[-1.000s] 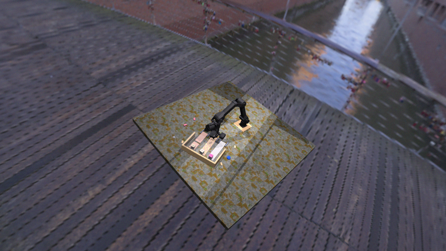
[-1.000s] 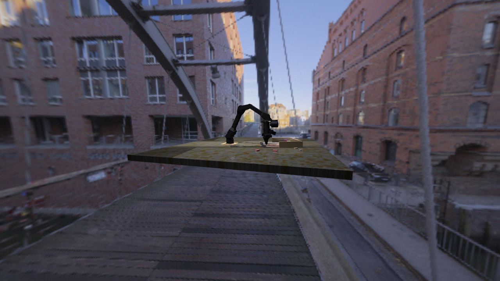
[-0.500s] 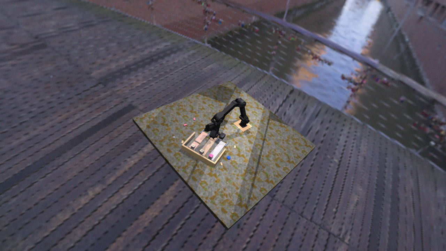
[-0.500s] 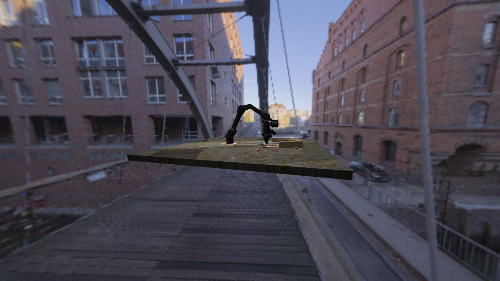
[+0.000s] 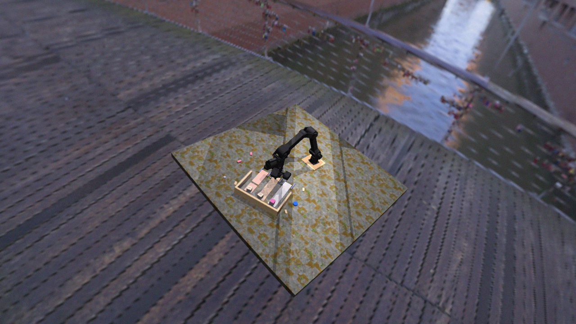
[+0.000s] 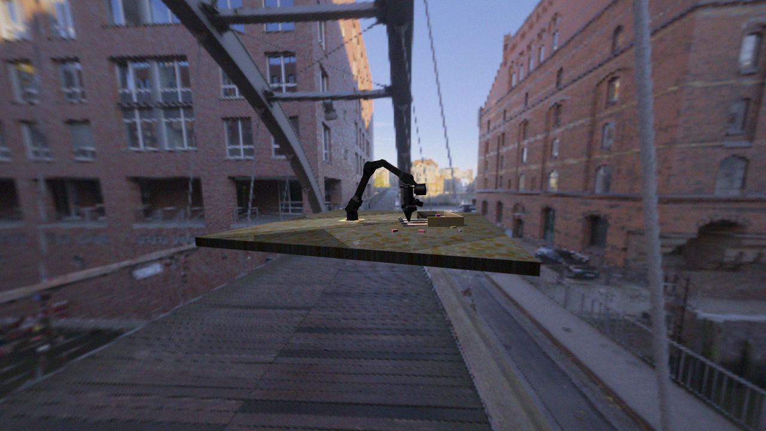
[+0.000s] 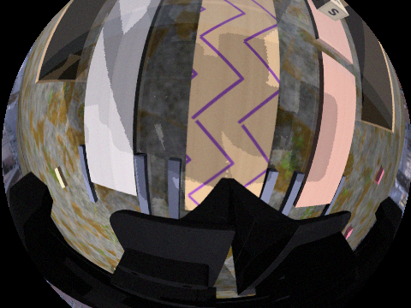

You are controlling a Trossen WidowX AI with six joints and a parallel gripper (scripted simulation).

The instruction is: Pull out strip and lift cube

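Note:
My gripper (image 7: 226,184) (image 6: 409,220) is shut and empty, its tips low over the near end of the tan strip with purple zigzags (image 7: 231,103) (image 5: 269,187); whether they touch it I cannot tell. A cube (image 5: 260,195) stands on that strip's far end, its label too small to read. The pink strip (image 7: 340,98) (image 5: 259,177), right in the wrist view, has a gap before its far piece (image 7: 333,33), which carries a cube marked S (image 7: 332,10) (image 5: 249,188). The white strip (image 7: 109,128) (image 5: 286,187) is at the left, with a magenta cube (image 5: 272,200) at its far end.
A low wooden wall (image 5: 257,200) (image 6: 446,221) encloses the strips' far ends. Blue-grey posts (image 7: 174,188) (image 7: 269,186) flank the near ends. A blue disc (image 5: 295,203), pink blocks (image 5: 250,153) (image 5: 239,161) and small beige pieces (image 5: 303,189) (image 5: 285,211) lie around.

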